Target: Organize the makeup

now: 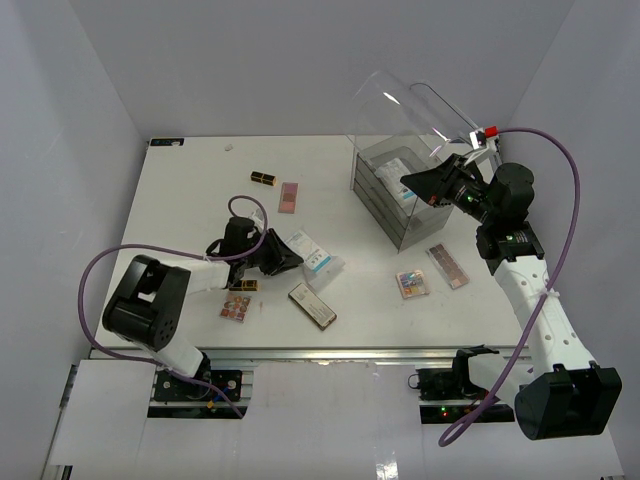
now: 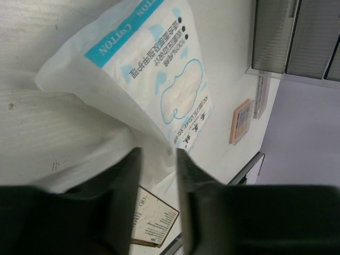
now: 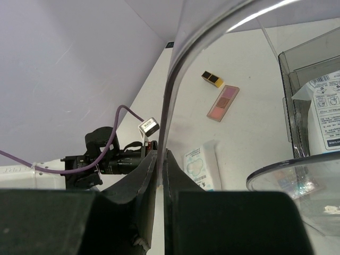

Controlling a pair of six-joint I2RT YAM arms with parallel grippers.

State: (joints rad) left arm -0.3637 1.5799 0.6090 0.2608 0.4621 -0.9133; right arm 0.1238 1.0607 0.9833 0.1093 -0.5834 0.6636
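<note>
One white, blue-printed cotton packet [image 1: 318, 262] lies mid-table just right of your left gripper [image 2: 159, 175], long axis pointing away from jaws narrowly astride its near corner (pinched or not, cannot tell), while your right gripper [image 3: 161, 159], far right, clamps the clear curved lid [image 1: 385, 95] open.

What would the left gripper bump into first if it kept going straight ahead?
The white packet. Its near edge seems to sit between the open jaws of the left gripper, so the gripper would probably push into the packet almost at once.
</note>
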